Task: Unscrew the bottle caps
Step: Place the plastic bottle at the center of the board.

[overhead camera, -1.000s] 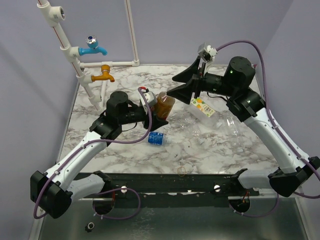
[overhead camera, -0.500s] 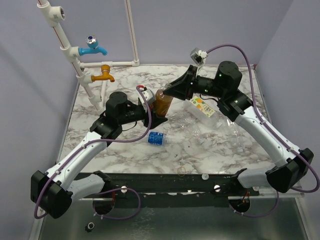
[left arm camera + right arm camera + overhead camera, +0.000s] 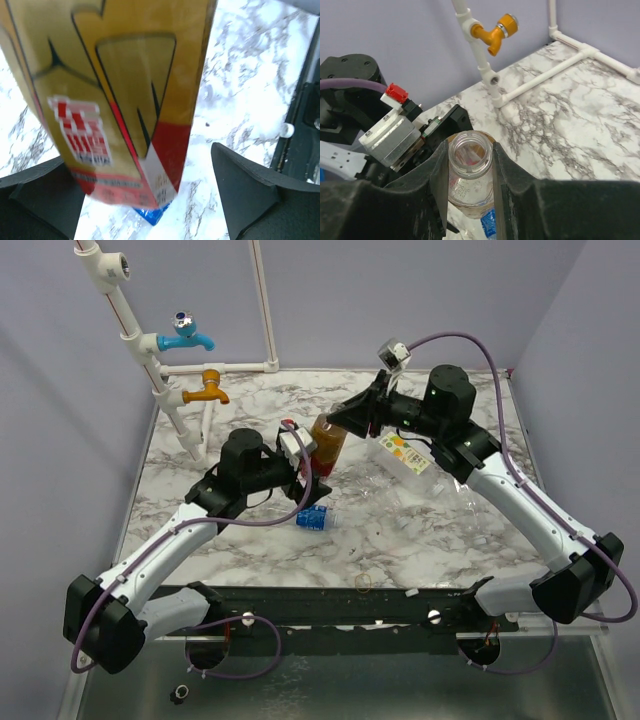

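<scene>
At the far left, a white pipe frame carries a blue tap (image 3: 185, 335) and an orange tap (image 3: 208, 390), both glossy plastic, above the grey-veined marble-look table (image 3: 200, 540). Next comes the left gripper (image 3: 140, 155), its jaws wide, one black wedge-shaped finger on each side of the amber bottle (image 3: 326, 445). The finger on the far side stands clearly apart from the label.

The bottle is slightly tilted, clear plastic tinted brown, with a slick gold, red and white label. The right gripper (image 3: 470, 160) is pinched tight on its neck. The threaded mouth is open, so this cap is already off.

Below it, a blue-labelled bottle (image 3: 313, 518) lies on its side. A small white cap (image 3: 285, 129) appears to rest loose by the front rail. Further right lie a squarish bottle (image 3: 405, 453) with a green-and-orange label and a thin, crinkly clear bottle (image 3: 462, 490). I cannot tell whether these are capped, so I judge the job partly done with the others to check.
</scene>
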Tool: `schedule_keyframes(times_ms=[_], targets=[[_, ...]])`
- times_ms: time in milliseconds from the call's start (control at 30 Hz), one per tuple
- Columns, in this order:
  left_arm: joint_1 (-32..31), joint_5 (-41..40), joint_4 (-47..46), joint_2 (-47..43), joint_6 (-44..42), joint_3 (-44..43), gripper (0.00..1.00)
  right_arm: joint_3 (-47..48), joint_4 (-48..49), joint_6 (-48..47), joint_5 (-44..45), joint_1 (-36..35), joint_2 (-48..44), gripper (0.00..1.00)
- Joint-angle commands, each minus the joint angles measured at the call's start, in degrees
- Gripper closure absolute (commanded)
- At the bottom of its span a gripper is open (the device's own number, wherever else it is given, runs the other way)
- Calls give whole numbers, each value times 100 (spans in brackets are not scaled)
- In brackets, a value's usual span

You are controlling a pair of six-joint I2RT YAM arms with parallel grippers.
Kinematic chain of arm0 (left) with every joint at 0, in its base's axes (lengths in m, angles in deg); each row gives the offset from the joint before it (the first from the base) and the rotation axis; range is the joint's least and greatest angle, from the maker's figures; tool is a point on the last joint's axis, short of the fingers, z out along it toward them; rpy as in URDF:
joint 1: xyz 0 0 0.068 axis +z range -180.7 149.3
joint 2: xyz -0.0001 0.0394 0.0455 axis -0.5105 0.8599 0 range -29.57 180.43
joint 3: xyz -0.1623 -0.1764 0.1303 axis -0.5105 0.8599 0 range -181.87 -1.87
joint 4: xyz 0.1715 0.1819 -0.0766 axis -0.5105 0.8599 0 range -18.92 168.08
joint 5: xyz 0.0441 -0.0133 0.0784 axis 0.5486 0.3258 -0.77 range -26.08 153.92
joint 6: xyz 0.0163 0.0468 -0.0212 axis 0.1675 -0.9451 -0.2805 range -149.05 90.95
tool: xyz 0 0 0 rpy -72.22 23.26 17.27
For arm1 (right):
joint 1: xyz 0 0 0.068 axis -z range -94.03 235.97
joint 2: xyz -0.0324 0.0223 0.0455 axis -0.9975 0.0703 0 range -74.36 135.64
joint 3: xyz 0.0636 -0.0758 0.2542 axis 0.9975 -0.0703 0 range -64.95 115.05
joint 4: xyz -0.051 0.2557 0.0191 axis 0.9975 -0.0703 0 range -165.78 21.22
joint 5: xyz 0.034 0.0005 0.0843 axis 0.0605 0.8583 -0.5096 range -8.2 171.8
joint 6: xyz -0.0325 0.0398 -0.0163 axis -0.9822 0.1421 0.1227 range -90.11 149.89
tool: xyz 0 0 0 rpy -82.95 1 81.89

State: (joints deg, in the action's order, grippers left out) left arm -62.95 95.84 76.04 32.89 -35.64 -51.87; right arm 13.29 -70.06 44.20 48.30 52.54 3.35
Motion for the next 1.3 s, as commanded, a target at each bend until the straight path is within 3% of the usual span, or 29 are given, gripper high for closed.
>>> schedule_keyframes(times_ms=[0, 200, 567, 833, 1133, 1167, 1267], targets=[[-5, -755, 430, -104, -318, 251, 1, -132, -224, -607, 794, -6, 76, 100], [-9, -904, 899, -341, -821, 523, 1, -397, 72, -988, 1427, -5, 371, 99], [-5, -641, 1744, -289, -2053, 569, 1, -598, 2014, -1724, 2733, 12, 1862, 100], [-5, -891, 1829, -227, -2741, 808, 1, -713, 3374, -1996, 3314, 90, 2841, 99], [-1, -718, 1893, -135, -3076, 883, 1, -759, 3569, -1700, 3517, 117, 3291, 99], [4, -701, 1891, -114, -3118, 884, 1, -730, 3484, -1672, 3512, 120, 3305, 97], [-2, -606, 1953, 19, -3285, 861, 1, -694, 3283, -1578, 3486, 126, 3320, 76]])
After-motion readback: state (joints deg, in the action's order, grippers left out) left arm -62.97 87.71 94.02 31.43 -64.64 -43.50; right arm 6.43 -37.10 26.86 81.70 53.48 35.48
